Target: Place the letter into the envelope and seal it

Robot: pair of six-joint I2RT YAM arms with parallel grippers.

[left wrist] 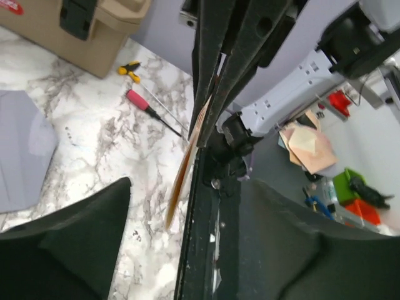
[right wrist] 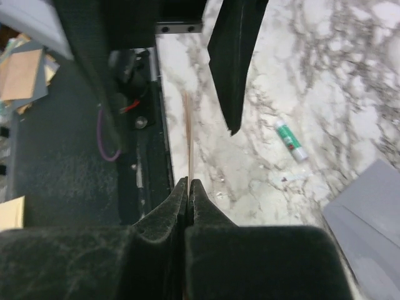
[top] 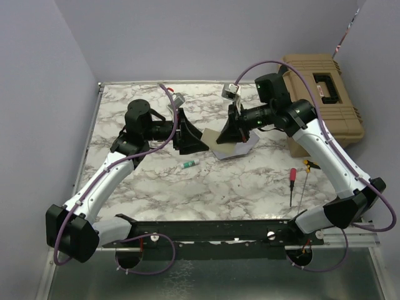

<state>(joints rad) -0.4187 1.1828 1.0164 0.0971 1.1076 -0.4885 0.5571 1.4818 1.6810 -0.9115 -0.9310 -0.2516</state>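
Note:
The tan letter (top: 211,138) hangs on edge above the table between both grippers. My right gripper (top: 229,134) is shut on it; in the right wrist view the jaws (right wrist: 188,182) pinch the thin sheet (right wrist: 189,134). My left gripper (top: 195,135) is open, its fingers spread on either side of the sheet's other end (left wrist: 182,169) without touching it. The grey-lavender envelope (top: 236,149) lies flat on the marble under the right gripper. It also shows in the left wrist view (left wrist: 25,150) and the right wrist view (right wrist: 369,215).
A green-and-white glue stick (top: 190,164) lies in front of the grippers, also in the right wrist view (right wrist: 290,140). A red screwdriver (top: 291,182) and a yellow-handled tool (top: 310,164) lie at right. A tan toolbox (top: 325,94) stands at back right.

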